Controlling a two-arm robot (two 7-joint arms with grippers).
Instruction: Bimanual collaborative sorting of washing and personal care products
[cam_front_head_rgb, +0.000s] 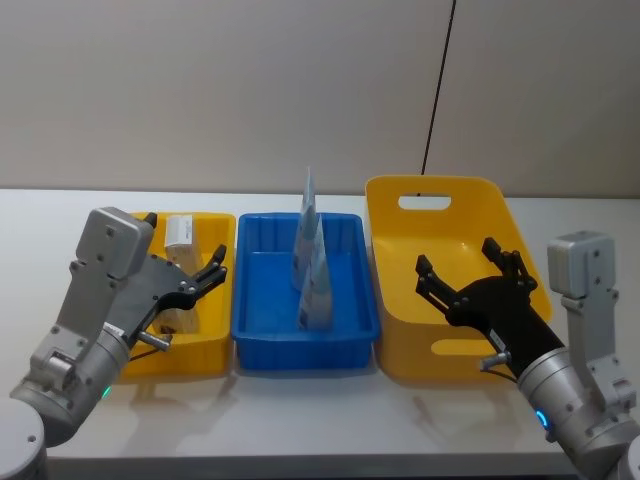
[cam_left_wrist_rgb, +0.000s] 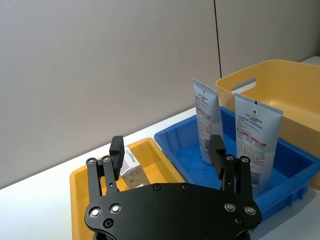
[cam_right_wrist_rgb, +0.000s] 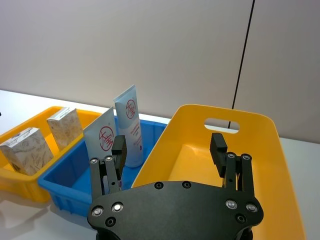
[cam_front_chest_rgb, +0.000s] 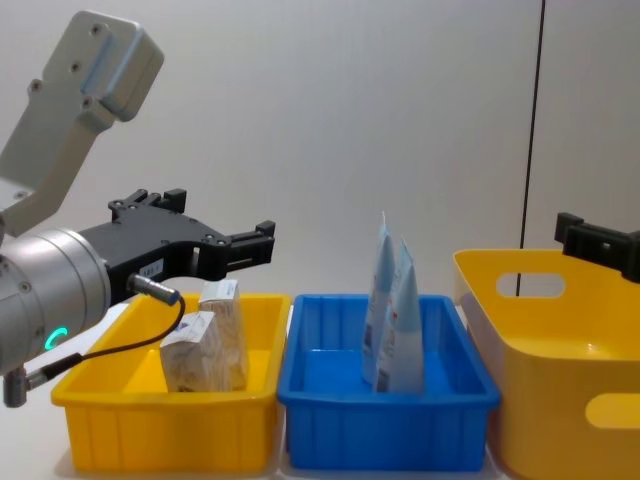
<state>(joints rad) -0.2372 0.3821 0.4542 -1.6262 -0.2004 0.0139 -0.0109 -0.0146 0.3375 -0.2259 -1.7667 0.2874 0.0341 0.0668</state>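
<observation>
My left claw (cam_front_head_rgb: 208, 272) hangs released, jaws spread, over the small yellow tray (cam_front_head_rgb: 170, 358), above the 2 boxed packs (cam_front_chest_rgb: 190, 365) standing in it. My right claw (cam_front_head_rgb: 462, 268), also released, hovers over the large yellow basket (cam_front_head_rgb: 440, 185). Between them, 2 pale-blue tubes (cam_front_head_rgb: 318, 290) stand upright in the blue tray (cam_front_head_rgb: 305, 352), seemingly leaning together, though I can't be sure. The risks as I judge them: a crooked descent tips a pack or snags the tray wall, brushing 1 tube fells both, and both arms reaching for the blue tray could collide.
</observation>
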